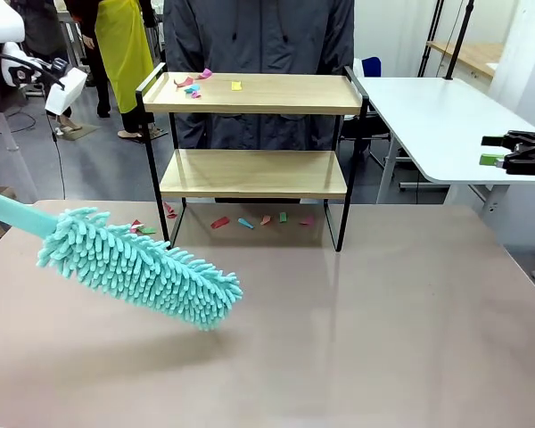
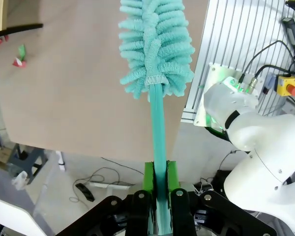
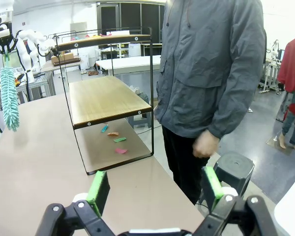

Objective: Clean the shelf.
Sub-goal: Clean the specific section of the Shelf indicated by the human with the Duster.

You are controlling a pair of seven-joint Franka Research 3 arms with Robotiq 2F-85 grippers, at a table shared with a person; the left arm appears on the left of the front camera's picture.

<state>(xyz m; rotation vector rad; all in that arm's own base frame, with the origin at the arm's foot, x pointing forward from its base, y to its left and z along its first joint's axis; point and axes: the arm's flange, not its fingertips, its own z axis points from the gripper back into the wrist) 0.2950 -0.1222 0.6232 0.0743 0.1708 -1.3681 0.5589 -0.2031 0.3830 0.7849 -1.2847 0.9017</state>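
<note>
The left gripper [image 2: 160,179] is clamped on the handle of a fluffy teal microfibre duster [image 1: 138,265], held over the beige table [image 1: 383,339] short of a small two-tier shelf of light wooden boards in a black metal frame [image 1: 254,172], which stands at the table's far middle. Coloured paper scraps [image 1: 194,85] lie on its top board and on the table beneath it, so the sweeping looks largely undone. The right gripper [image 1: 508,152] hangs wide open, empty.
</note>
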